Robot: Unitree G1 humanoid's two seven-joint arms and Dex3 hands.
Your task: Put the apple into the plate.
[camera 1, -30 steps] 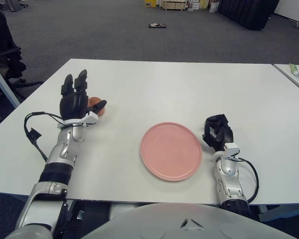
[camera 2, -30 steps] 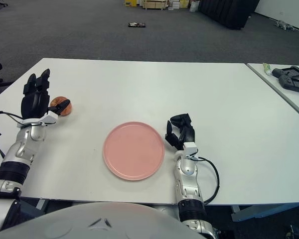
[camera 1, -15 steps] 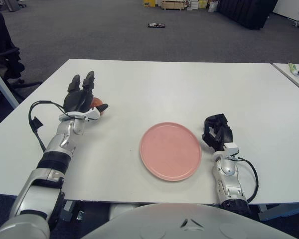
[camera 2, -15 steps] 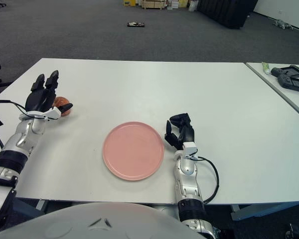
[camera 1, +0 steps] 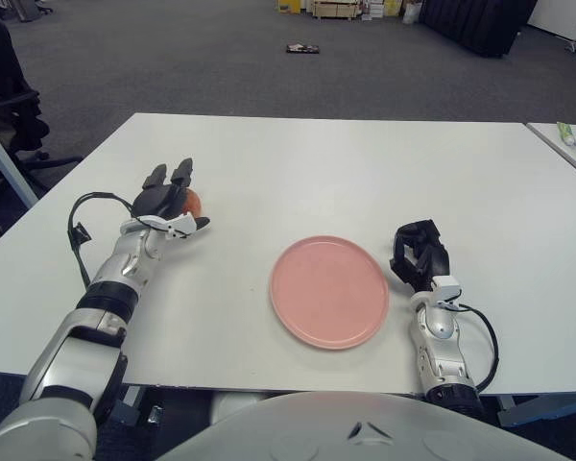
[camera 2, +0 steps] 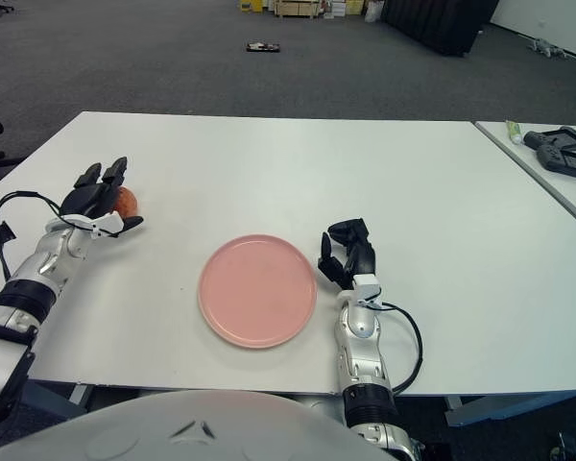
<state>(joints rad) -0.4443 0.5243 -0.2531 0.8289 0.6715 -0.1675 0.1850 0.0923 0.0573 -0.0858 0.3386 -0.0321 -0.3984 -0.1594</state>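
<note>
**Op:** One apple (camera 1: 192, 202), one plate (camera 1: 329, 291), nothing in it yet. I've got the left hand (camera 1: 166, 200) over the apple, fingers (camera 1: 155, 178) spread and extended past it, thumb low on the plate side. Not clamped on anything. Apple sits under the palm, just peeking out on the thumb side.

**Eng:** Contact?

**Op:** Can't tell whether palm or fingers are touching it. Reads as a pre-grasp to me, fruit on the table (camera 1: 298, 163).

**Eng:** Right side?

**Op:** Right hand (camera 1: 419, 255) idle, just beside the plate's rim on its right, fingers curled, empty.

**Eng:** How would you close?

**Op:** I'd settle the palm down until the apple is centred between fingers and thumb, then curl the two fingers over the far side and bring the thumb in opposite. It's round, so an off-centre squeeze could roll it out toward the thumb gap. Close slowly and confirm it's seated before lifting.

**Eng:** Then?

**Op:** Lift clear and carry toward the plate, which lies well apart from the fingertips. Set it down low, don't drop.
</note>
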